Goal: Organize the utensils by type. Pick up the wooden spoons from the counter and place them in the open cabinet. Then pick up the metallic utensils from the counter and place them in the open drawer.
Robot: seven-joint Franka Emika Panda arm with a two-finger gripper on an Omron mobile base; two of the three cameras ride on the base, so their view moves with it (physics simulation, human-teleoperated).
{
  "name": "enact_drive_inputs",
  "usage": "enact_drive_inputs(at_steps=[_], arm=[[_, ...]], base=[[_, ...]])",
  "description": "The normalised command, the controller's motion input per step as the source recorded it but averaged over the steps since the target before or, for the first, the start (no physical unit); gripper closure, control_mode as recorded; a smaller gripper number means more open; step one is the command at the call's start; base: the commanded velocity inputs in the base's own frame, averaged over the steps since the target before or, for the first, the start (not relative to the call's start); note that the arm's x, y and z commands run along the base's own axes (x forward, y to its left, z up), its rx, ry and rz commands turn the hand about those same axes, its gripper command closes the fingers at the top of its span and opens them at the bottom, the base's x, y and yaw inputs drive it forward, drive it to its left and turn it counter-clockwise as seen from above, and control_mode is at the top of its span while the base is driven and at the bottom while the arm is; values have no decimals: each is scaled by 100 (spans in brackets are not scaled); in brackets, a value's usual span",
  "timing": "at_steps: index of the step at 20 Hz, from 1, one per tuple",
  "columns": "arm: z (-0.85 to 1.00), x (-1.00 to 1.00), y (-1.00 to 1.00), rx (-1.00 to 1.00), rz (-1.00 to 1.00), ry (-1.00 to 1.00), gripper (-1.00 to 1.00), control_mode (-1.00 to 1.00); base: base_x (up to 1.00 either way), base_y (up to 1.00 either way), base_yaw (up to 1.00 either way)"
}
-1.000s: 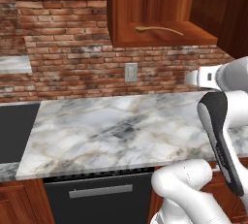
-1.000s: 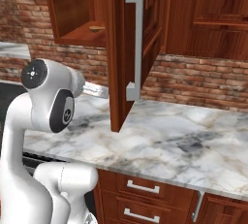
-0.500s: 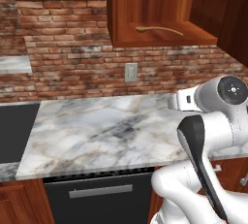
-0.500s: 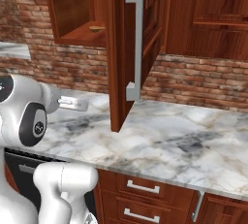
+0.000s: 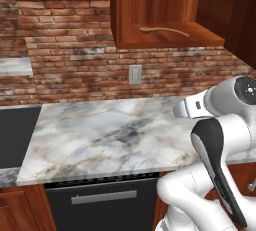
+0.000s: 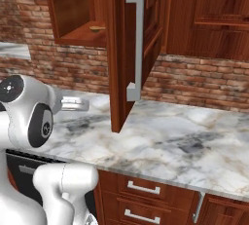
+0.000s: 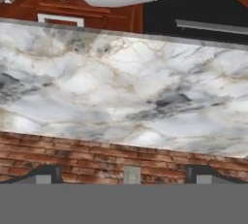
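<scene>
**Tan spoon on cabinet shelf, gripper spread above marble**

While the two-finger gripper [image 7: 124, 177] hangs released and empty over the white-grey veined marble surface [image 5: 105, 135], a pale tan wooden spoon [image 5: 164, 30] lies on the floor of the open reddish-brown wooden cabinet [image 5: 125, 10], above the brick wall's grey outlet [image 5: 134, 75].

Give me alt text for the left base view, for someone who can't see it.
A pale tan wooden spoon lies on the shelf of an open reddish-brown cabinet above a marble counter backed by a brick wall. The white robot arm rises at lower right, with a dark dishwasher front below the counter.
</scene>
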Motion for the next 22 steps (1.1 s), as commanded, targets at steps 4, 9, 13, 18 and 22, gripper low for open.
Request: enact_drive_inputs(at_steps=[4, 9, 13, 18, 22], arm=[[-6, -8, 0, 0, 4, 0, -100, -100], [-2, -3, 1, 0, 0, 0, -100, 100], [0, 0, 0, 0, 0, 0, -100, 100], [0, 0, 0, 0, 0, 0, -100, 100], [0, 0, 0, 0, 0, 0, -100, 100]], base=[[0, 0, 0], [-14, 3, 0], [-43, 23, -17], [-59, 30, -29], [-67, 19, -41]])
